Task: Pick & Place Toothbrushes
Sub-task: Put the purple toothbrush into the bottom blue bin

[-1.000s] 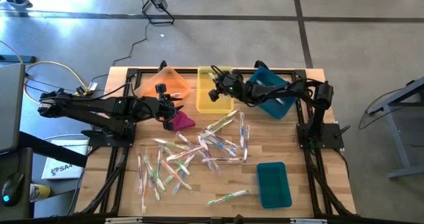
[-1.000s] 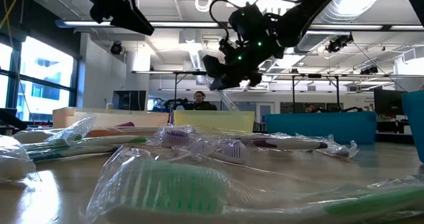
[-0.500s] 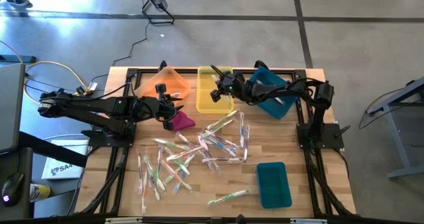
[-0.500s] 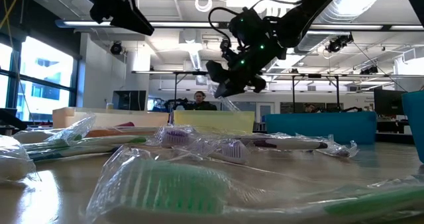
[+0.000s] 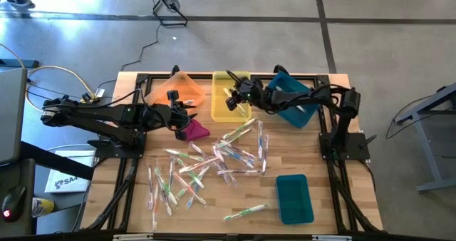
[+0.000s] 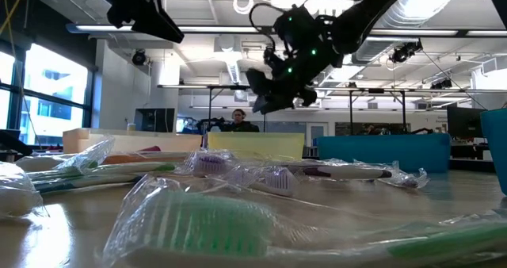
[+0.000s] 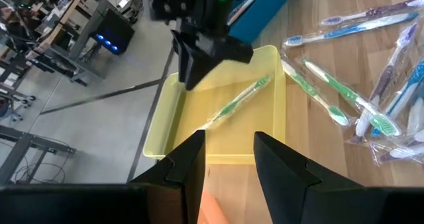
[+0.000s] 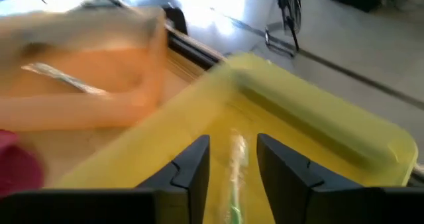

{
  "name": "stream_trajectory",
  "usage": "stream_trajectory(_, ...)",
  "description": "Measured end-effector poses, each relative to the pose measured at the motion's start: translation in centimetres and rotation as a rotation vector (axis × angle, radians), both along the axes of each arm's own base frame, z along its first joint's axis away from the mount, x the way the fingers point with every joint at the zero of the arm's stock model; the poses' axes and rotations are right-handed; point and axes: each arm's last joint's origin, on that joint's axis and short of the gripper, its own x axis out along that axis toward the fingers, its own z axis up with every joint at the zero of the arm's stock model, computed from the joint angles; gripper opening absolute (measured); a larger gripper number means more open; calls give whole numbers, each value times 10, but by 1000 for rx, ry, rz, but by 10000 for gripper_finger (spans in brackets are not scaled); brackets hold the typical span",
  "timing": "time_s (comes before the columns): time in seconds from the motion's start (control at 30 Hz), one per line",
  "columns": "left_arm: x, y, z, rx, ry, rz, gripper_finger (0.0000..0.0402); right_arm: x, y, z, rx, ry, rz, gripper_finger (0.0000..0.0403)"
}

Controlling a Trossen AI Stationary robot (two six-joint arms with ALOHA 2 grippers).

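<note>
Right gripper (image 5: 232, 96) hangs over the yellow bin (image 5: 222, 111), fingers apart and holding nothing; a green wrapped toothbrush (image 7: 240, 102) lies loose in that bin directly beneath. Left gripper (image 5: 187, 115) hangs high beside the magenta cloth (image 5: 194, 130), fingers apart and empty, with the orange bin (image 5: 182, 85) just behind. The other toothbrushes (image 5: 214, 162) are scattered mid-table, one lone brush (image 5: 246, 211) near the teal bin (image 5: 294, 198); a blue bin (image 5: 288, 117) lies under the right arm.

Magenta cloth lump (image 5: 194, 130) beside orange bin (image 5: 181, 89)
</note>
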Motion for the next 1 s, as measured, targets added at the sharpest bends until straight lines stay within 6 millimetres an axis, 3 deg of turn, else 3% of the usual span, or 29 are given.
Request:
stream_trajectory(0.27, -1, 0, -2, -8, 23, -17, 124, -4, 38, 44, -146, -3, 163, 11)
stream_trajectory(0.5, -2, 0, -4, 13, 62, -28, 124, -21, 69, 66, -157, 99, 287, 10)
stream_trajectory(0.8, -1, -1, -2, 17, 44, -43, 123, -48, 92, 88, -135, 178, 354, 11)
stream_trajectory(1.0, -3, -1, 5, 86, 21, -77, 71, -53, 98, 96, -99, 125, 342, 5)
